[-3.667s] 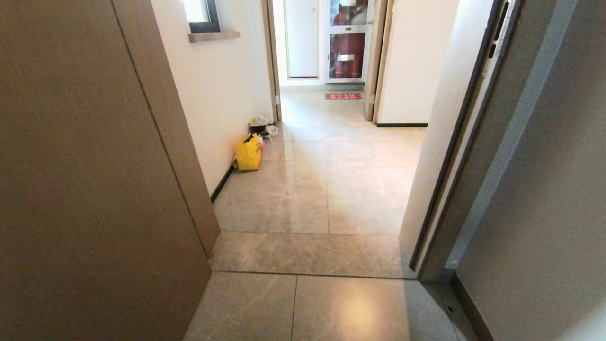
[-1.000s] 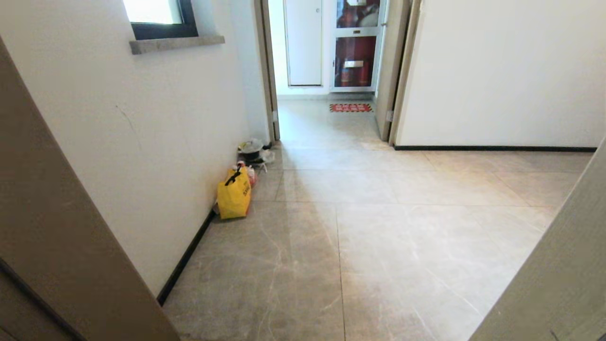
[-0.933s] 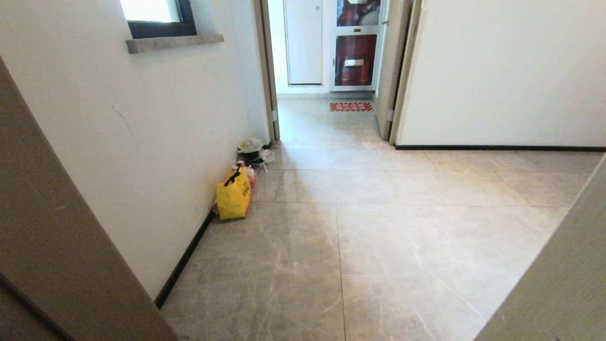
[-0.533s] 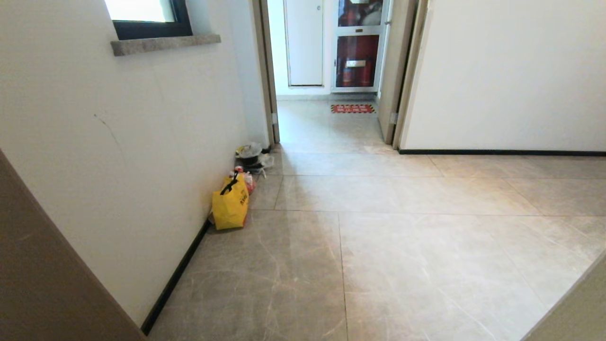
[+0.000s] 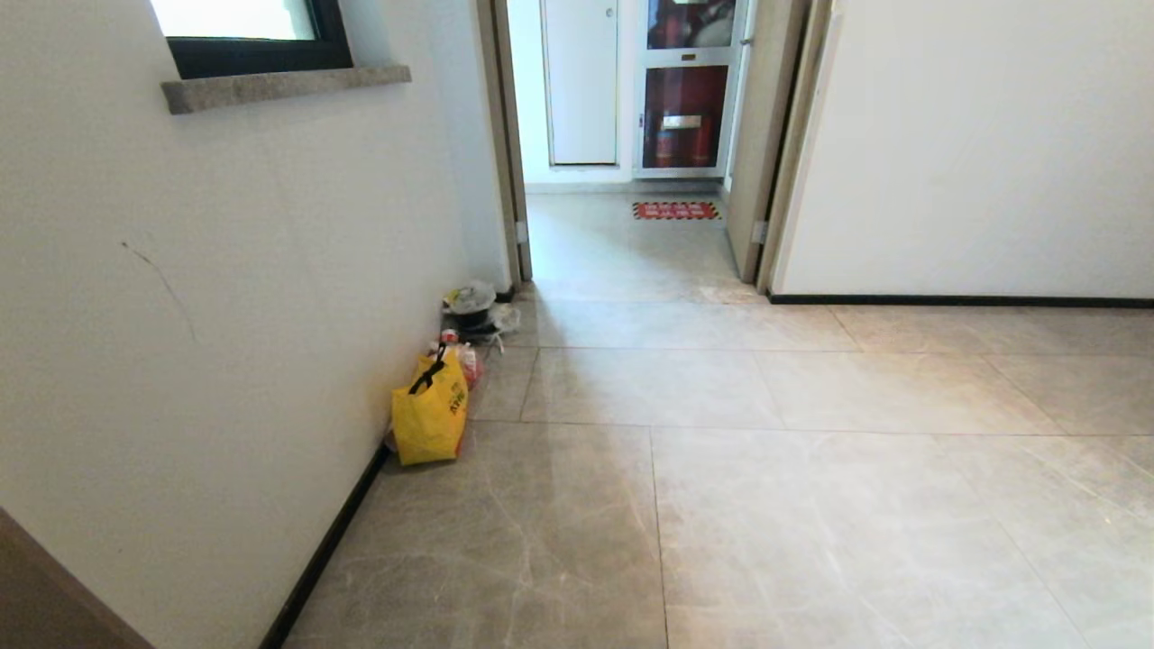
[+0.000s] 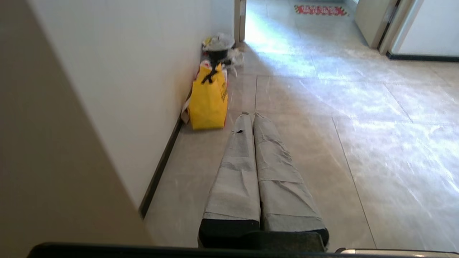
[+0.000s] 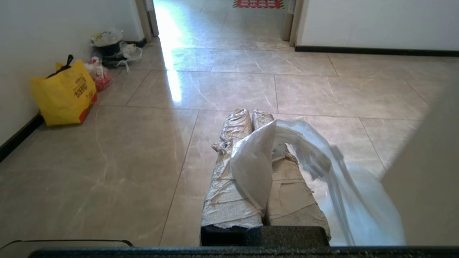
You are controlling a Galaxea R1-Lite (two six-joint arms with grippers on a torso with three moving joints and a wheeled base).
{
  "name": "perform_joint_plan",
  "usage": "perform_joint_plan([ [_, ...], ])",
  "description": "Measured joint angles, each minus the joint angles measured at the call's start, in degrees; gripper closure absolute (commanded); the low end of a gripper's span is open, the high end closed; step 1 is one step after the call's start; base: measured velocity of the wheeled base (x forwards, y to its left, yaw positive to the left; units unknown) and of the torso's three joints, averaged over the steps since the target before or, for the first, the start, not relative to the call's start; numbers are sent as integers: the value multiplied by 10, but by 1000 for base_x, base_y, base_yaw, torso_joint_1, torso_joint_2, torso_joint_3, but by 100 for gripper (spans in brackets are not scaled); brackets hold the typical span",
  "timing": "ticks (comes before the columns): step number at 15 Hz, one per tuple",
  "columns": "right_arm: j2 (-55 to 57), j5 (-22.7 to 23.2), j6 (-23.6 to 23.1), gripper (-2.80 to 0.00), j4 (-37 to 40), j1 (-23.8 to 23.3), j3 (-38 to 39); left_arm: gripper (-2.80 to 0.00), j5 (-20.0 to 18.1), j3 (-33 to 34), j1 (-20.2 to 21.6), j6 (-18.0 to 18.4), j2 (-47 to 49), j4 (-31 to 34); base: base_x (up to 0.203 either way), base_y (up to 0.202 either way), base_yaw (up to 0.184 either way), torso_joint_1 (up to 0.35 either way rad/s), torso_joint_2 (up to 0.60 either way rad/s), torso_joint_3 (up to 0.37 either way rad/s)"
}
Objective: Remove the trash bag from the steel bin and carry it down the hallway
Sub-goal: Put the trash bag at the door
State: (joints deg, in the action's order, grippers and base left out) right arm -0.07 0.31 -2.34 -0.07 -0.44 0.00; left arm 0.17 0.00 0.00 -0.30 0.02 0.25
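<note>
The trash bag [image 7: 252,172], thin white semi-translucent plastic, is pinched between the taped fingers of my right gripper [image 7: 251,115], which is shut on it. The rest of the bag trails off to one side over the floor [image 7: 333,168]. In the left wrist view my left gripper [image 6: 250,115] is shut with nothing in it and points along the hallway floor [image 5: 766,514]. Neither gripper shows in the head view. The steel bin is out of view.
A yellow bag with black handles [image 5: 429,416] stands against the left wall. Behind it are a small red-and-white bag [image 5: 468,362] and a black bucket with clear plastic [image 5: 472,314]. Ahead, an open doorway [image 5: 622,243] leads to a red mat [image 5: 676,210]. A brown door edge [image 5: 45,595] shows at the lower left.
The whole head view has shifted: the camera has moved forward out of the doorway, the door and frame have slid off both sides, and the yellow bag looks nearer.
</note>
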Motion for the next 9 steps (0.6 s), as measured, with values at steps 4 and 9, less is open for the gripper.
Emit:
perform_joint_plan([
  [4,0,0,0,0,0,0,0,0,0,0,0,0,0,0,197,0,0,5,4,1],
  [9,0,0,0,0,0,0,0,0,0,0,0,0,0,0,195,0,1,5,0,3],
])
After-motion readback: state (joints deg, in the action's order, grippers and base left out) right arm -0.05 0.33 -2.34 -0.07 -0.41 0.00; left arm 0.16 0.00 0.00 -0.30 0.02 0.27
